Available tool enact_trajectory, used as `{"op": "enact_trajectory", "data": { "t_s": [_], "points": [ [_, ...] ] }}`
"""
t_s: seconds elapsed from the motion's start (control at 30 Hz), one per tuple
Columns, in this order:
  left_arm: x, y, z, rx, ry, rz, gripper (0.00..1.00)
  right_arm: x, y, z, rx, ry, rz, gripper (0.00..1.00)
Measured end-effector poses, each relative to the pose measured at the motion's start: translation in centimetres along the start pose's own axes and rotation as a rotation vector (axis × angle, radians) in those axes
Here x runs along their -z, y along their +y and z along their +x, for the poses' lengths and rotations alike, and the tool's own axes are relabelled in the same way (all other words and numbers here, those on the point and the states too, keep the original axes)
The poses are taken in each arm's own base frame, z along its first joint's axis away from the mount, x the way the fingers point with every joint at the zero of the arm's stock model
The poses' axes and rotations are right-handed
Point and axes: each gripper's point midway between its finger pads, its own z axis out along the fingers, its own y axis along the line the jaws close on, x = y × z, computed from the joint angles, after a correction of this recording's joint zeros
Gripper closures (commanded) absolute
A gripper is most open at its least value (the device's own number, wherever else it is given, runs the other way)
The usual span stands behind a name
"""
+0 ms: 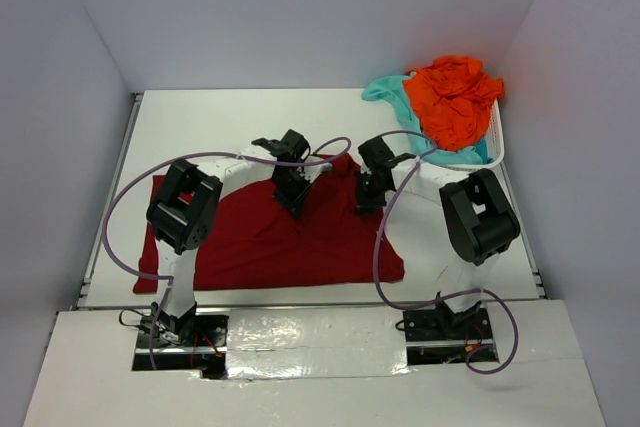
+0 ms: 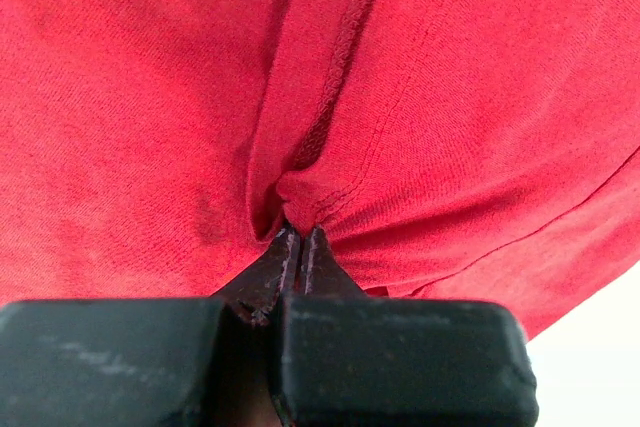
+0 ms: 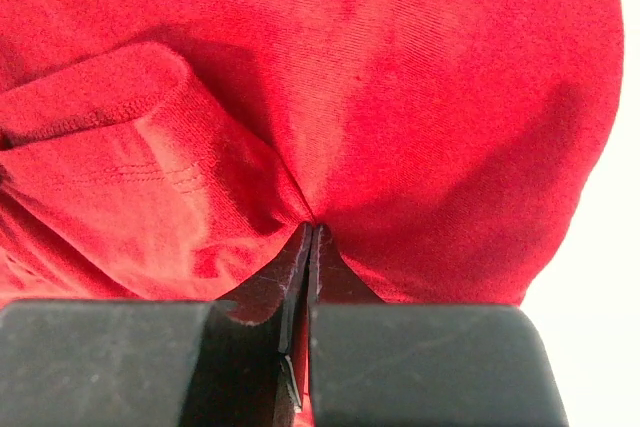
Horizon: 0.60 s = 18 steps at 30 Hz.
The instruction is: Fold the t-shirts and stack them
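Top external, red shirt (image 1: pixel 290 237): spread mostly flat on the surface (image 1: pixel 230 117), centre-left, toward the near edge. Its far part is rumpled where both pincers meet it.
Cloth: soft, light, limp knit. No stiffness, so it will sag and drape from any pinch. Not fragile, and not slippery by the look of it.
Where to hold: hems, shoulder seams or sleeve edges, where doubled cloth gives the fingers more to bite. Two holds set well apart should keep an edge straight for a fold.
Left pincer (image 2: pixel 300 237): closed tight on a gathered pinch of red cloth. A stitched hem or seam runs up from the tips, and creases fan out from the bite.
Right pincer (image 3: pixel 310 232): likewise clamped on a pinch of the shirt, just beside a rolled hem or sleeve edge on its left. Bare surface shows past the cloth at right.
Shirt against pincers: both holds sit in the far part of the shirt, the left one toward the middle and the right one toward the right side. They are near each other, not at opposite corners. Cloth fills both wrist views, right at the tips and beyond.
Step, as I judge: first shirt gripped for a lift or fold. No fold is finished and nothing is stacked.
Other shirts: orange shirt (image 1: pixel 455 97) heaped in the basket (image 1: pixel 497 147) at far right. Mint shirt (image 1: pixel 388 90) hangs over its left rim. Both are well apart from the pincers.
Risk: the pinches are small and may slip. Cannot tell whether one layer or two is caught.
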Motion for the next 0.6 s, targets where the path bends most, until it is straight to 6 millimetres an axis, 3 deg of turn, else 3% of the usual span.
{"op": "enact_trajectory", "data": {
  "t_s": [0.33,0.37,0.4,0.43,0.5,0.6],
  "points": [
    [0.0,0.1,0.0,0.007,-0.013,-0.016,0.99,0.4,-0.8,0.3,-0.072,-0.02,0.019,1.0],
    [0.0,0.1,0.0,0.006,-0.014,-0.016,0.95,0.4,-0.8,0.3,-0.072,-0.022,0.017,0.95],
    [0.0,0.1,0.0,0.005,-0.015,-0.016,0.9,0.4,-0.8,0.3,-0.071,-0.021,0.015,0.77],
    [0.0,0.1,0.0,0.004,-0.016,-0.016,0.77,0.4,-0.7,0.4,-0.07,-0.018,0.012,0.66],
    [0.0,0.1,0.0,0.004,-0.017,-0.018,0.62,0.6,-0.4,0.2,-0.06,-0.015,-0.006,0.47],
    [0.6,0.2,-0.3,-0.005,-0.014,-0.025,0.54,1.1,-0.2,-0.6,-0.031,-0.026,-0.009,0.42]
  ]
}}
